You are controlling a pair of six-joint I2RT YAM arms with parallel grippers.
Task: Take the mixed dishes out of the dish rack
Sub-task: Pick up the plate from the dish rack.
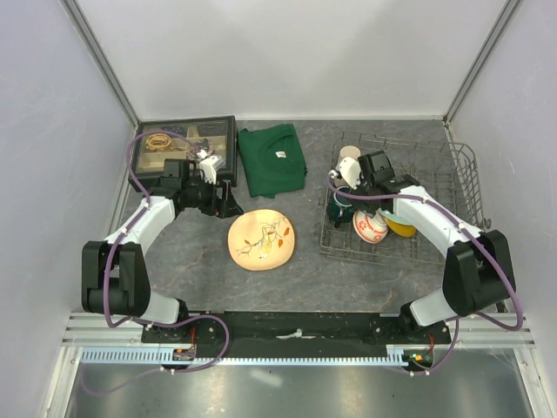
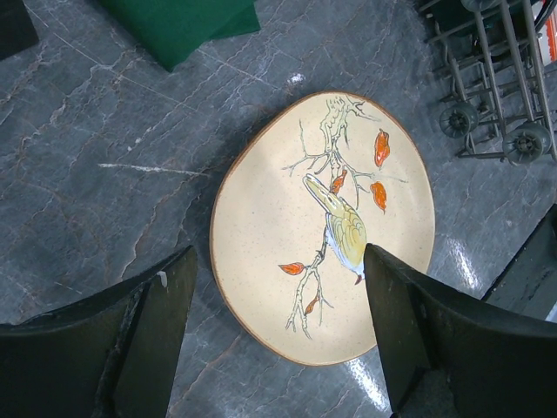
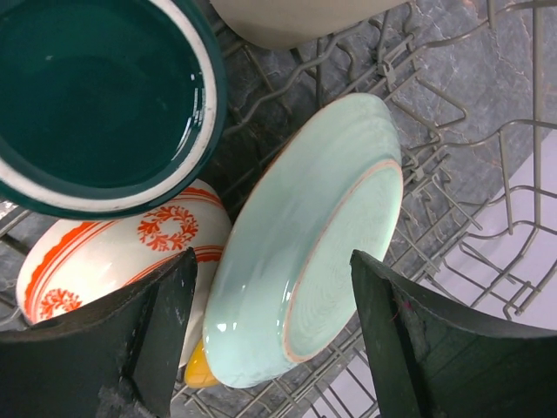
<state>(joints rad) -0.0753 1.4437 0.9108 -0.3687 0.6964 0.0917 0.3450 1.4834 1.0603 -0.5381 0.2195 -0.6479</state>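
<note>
The cream plate with a painted bird lies flat on the table, outside the dish rack. My left gripper hovers open above its back-left edge, fingers apart and holding nothing. In the rack, my right gripper is open, its jaws on either side of the tilted pale green plate without gripping it. Beside that plate are the red-and-white bowl, dark green mug, beige tumbler and a sliver of the yellow plate.
A folded green cloth lies behind the cream plate. A black compartmented tray sits at the back left, close to my left arm. The rack's raised wire side basket stands at the far right.
</note>
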